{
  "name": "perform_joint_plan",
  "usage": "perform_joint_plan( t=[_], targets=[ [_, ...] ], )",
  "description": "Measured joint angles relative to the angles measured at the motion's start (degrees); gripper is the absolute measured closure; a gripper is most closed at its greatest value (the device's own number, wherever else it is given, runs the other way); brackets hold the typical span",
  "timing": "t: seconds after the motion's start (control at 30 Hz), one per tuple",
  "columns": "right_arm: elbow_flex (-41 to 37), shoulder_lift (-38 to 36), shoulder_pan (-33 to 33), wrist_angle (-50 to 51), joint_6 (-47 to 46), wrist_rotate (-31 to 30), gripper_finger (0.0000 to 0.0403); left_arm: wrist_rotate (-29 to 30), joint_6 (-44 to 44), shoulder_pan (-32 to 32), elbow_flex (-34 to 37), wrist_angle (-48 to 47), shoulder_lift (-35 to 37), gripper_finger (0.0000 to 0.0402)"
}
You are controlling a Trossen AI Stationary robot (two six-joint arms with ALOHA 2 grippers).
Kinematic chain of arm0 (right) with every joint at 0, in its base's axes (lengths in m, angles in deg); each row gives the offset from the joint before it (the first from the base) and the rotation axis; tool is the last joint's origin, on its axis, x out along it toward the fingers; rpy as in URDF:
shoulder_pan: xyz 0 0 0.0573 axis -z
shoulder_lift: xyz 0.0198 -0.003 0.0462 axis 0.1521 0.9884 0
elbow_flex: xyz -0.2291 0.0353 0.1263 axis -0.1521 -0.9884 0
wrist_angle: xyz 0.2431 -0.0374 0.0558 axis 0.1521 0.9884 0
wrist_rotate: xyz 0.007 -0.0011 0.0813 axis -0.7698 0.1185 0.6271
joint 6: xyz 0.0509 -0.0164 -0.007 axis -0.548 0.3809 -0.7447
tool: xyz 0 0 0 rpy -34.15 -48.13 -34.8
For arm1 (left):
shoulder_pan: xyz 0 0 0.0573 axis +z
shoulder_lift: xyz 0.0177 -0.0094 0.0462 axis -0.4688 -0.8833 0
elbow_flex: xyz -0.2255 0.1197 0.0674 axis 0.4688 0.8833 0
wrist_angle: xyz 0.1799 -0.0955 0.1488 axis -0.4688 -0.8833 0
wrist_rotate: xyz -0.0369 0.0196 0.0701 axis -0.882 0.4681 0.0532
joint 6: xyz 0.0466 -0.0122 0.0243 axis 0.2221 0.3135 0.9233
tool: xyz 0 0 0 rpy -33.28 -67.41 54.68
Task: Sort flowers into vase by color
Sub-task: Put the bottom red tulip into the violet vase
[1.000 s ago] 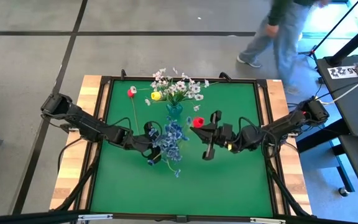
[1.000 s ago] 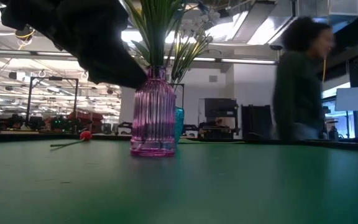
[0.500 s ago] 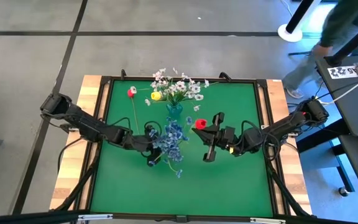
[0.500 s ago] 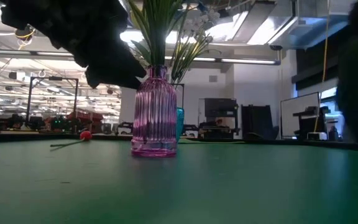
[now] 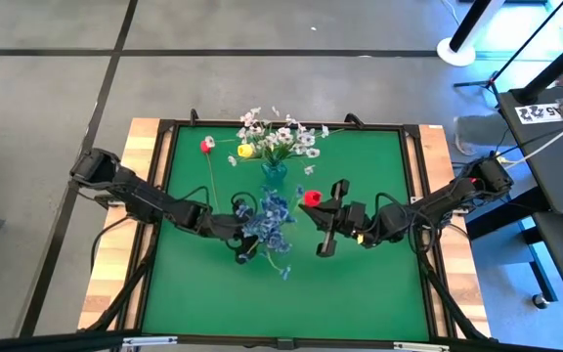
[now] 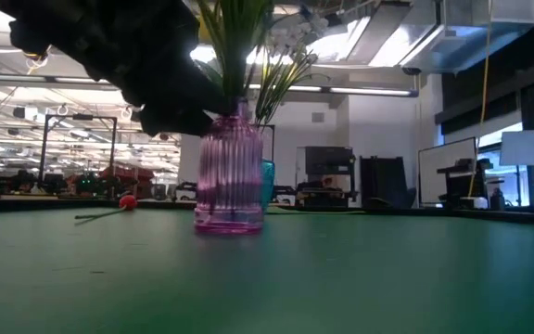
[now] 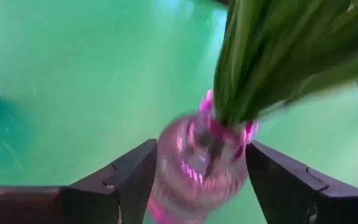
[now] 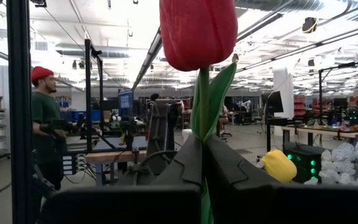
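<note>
A pink ribbed vase point(image 6: 230, 181) stands on the green mat with blue clusters point(image 5: 270, 213) on green stems point(image 7: 272, 56) in it. My left gripper point(image 7: 201, 180) has a finger on each side of it. A teal vase point(image 5: 274, 174) behind it holds white sprays point(image 5: 283, 137). My right gripper point(image 8: 202, 162), above the mat to the right of the vases, is shut on a red tulip point(image 5: 311, 198). A yellow bud point(image 5: 245, 151) stands among the white sprays, and a second red bud point(image 5: 206, 146) lies on the mat at the far left. My left gripper has the pink vase's neck between its two open fingers point(image 7: 129, 180), coming level from the table's left. The vase stands upright with its base point(image 6: 228, 223) on the mat. My right gripper pinches the red tulip's stem point(image 8: 202, 112) just below the bud, together with a leaf. The bud point(image 8: 197, 31) stands up past the fingertips, clear of the mat.
The mat point(image 5: 360, 284) is bare along its near half and its right side. A raised dark frame point(image 5: 413, 196) runs round it. A person point(image 8: 45, 130) in a red cap stands in the room beyond the table.
My left gripper has moved in a little toward the table's right, over the pink vase's neck; the vase has stayed on the mat. A person has walked away past the table's far right corner.
</note>
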Motion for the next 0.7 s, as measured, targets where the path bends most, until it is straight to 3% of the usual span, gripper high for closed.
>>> perform_joint_plan(
  t=[0.7],
  targets=[
    [0.0,0.0,0.0,5.2,0.5,0.4,0.04,-0.8,2.9,1.6,0.0,1.3,1.2,0.0164]
  ],
)
